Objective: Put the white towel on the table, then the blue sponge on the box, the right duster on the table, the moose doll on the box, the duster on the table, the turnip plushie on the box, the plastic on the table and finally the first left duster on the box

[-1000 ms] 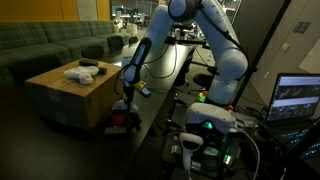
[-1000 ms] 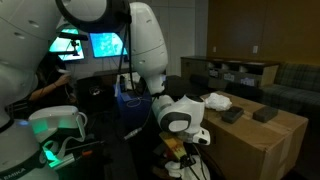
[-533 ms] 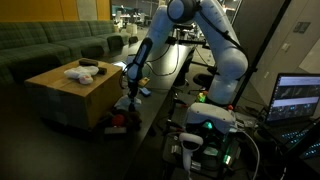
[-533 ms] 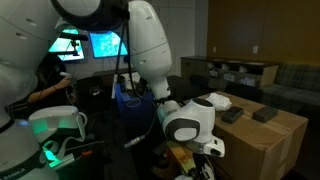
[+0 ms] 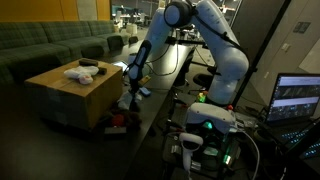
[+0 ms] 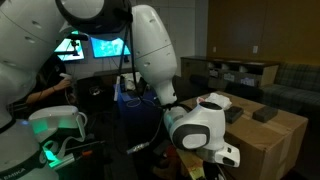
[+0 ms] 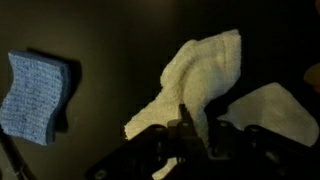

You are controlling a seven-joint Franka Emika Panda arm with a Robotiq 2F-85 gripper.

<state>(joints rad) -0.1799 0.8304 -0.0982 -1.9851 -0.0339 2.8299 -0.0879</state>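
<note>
While the gripper (image 7: 190,128) stays pinched shut on the small white soft towel (image 7: 200,75), it has moved sideways over the long black table (image 5: 165,95), near the flat blue sponge (image 7: 40,92).

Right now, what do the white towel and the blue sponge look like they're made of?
The white towel: soft looped cloth, probably terry, matte; its surface looks nubby and it crumples into folds. The blue sponge: likely foam or cellulose, matte; it shows a finely textured face and wavy-cut edges.
</note>
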